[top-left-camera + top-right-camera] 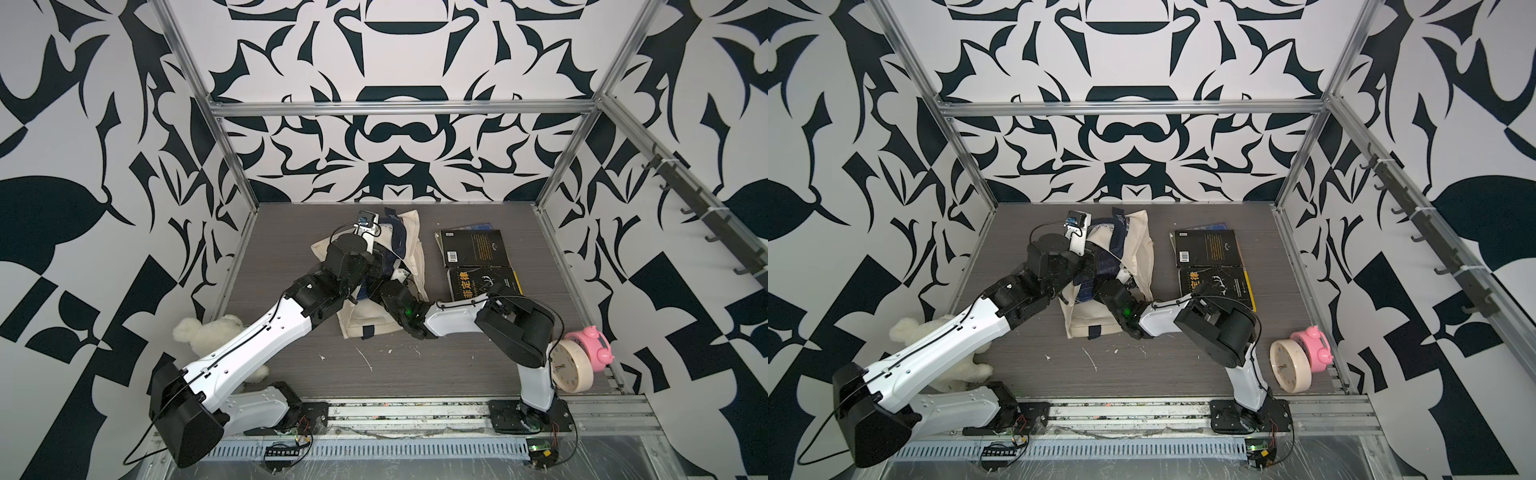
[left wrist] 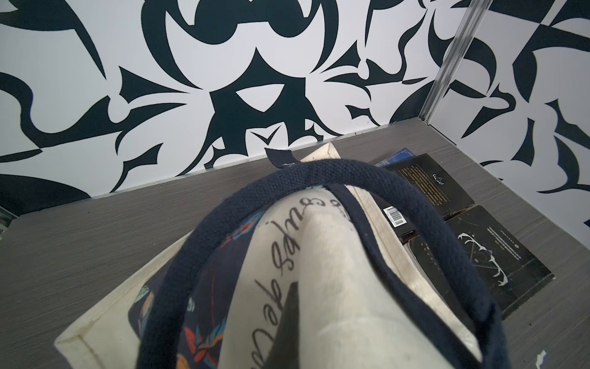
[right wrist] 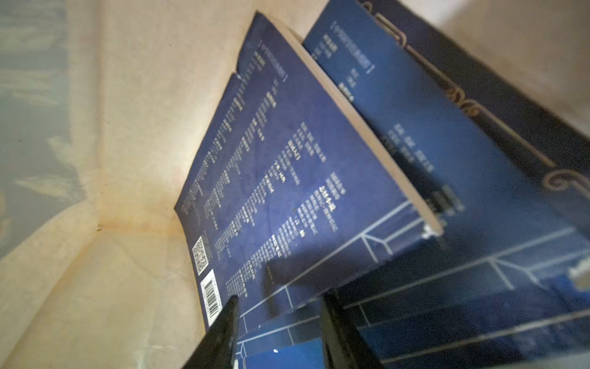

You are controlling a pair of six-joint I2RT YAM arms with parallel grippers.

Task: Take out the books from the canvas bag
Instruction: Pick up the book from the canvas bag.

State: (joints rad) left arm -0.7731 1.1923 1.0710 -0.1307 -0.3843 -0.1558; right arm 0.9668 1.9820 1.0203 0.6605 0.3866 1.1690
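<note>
1. We are looking at the bag [image 1: 376,322] lying crumpled in the middle of the bench [image 1: 436,365]. It is cream cloth with a navy handle [image 2: 319,169].
2. Our left hand [image 1: 380,257] is reaching over the bag from the near left and clenching its cloth. The cloth is rising in a peak toward the wrist camera, with script lettering showing.
3. Our right hand [image 3: 281,297] is reaching inside the bag from the near right. Its fingers [image 3: 223,329] are standing apart at the edge of two blue books [image 3: 287,179] lying in there, one overlapping the other. We cannot tell whether they are pressing on a book.
4. Two black books [image 1: 473,248] are lying flat on the bench just right of the bag, one farther and one nearer, close beside each other. A blue cover [image 1: 478,227] is peeking from under the farther one.
5. A white bear [image 1: 203,330] is lying at the near left, partly under the left arm. A cream clock [image 1: 571,365] and a pink clock [image 1: 596,340] are standing together at the near right.
</note>
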